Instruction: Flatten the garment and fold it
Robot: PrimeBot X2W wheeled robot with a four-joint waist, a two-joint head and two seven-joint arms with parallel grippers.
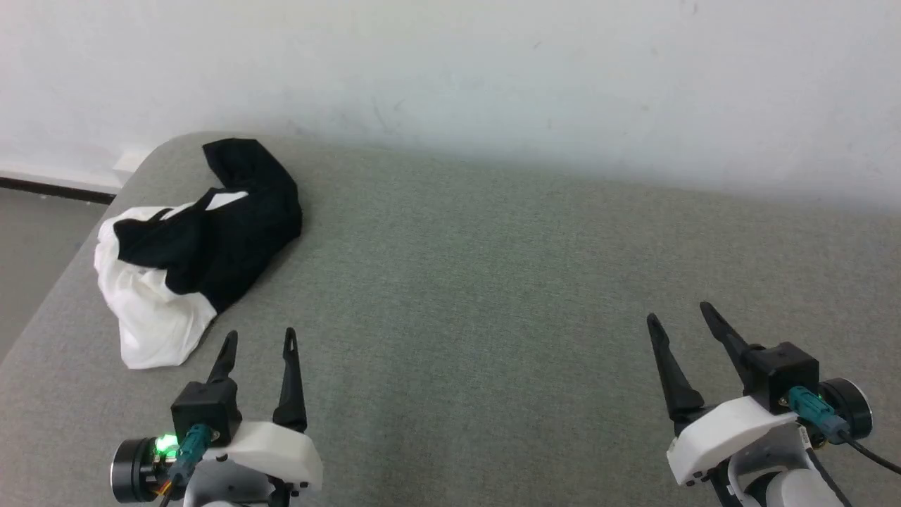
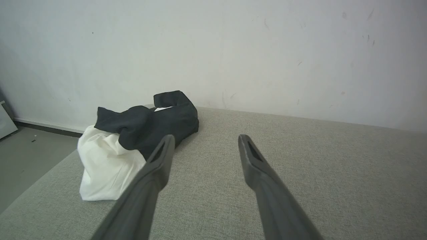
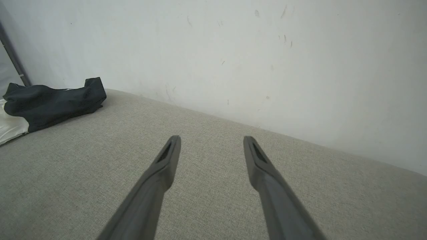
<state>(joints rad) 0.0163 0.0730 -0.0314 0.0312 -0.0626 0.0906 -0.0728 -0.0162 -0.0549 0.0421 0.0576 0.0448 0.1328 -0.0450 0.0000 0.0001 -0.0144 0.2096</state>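
- Lower left of the head view: the left gripper [image 1: 260,333] is poised over a grey cloth-covered surface [image 1: 493,282]. Its two dark fingers are spread apart with nothing between them, tips pointing up the frame.
- Lower right: the right gripper [image 1: 679,313] is likewise spread wide and empty, its fingers leaning slightly toward the upper left.
- Just past the left gripper's fingertips, at mid-left of the frame, the garment [image 1: 204,246] lies in a crumpled heap near the surface's left edge. It touches neither gripper and lies well apart from the right one.
- The heap's long axis runs from lower left to upper right. White body cloth is bunched at the near end with black sleeves and shoulders piled over it, and a black end points toward the far corner.
- Across the top stands a pale, scuffed wall [image 1: 493,70], and a strip of floor [image 1: 35,246] shows at the left edge.
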